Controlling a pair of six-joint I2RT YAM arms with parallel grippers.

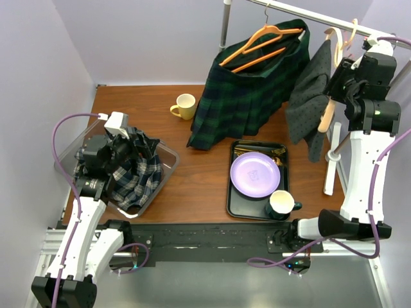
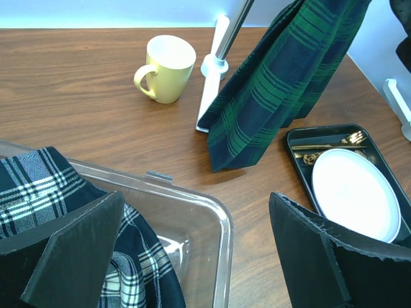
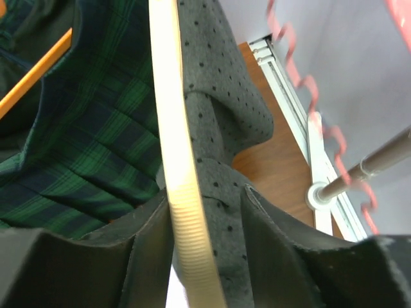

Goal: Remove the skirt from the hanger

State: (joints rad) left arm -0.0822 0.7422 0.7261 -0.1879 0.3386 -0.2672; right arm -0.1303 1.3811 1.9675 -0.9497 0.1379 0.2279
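Observation:
A grey dotted skirt (image 1: pixel 308 102) hangs on a cream hanger (image 1: pixel 329 109) from the rail (image 1: pixel 308 14) at the back right. My right gripper (image 1: pixel 338 82) is closing round the hanger arm (image 3: pixel 173 160) and the grey skirt fabric (image 3: pixel 221 128); the hanger lies against one finger and the cloth fills the gap (image 3: pixel 205 192). A green plaid skirt (image 1: pixel 244 96) hangs on an orange hanger (image 1: pixel 260 45) to the left. My left gripper (image 1: pixel 131 151) is open and empty (image 2: pixel 196 196) over the corner of a clear bin (image 2: pixel 218 212).
The clear bin (image 1: pixel 168 154) at the left holds a black-and-white plaid garment (image 1: pixel 138 173). A yellow mug (image 1: pixel 185 106) stands behind it. A black tray (image 1: pixel 234 192) holds a purple plate (image 1: pixel 255 174) and a dark mug (image 1: pixel 280 203). The rack's white foot (image 1: pixel 331 167) is at the right.

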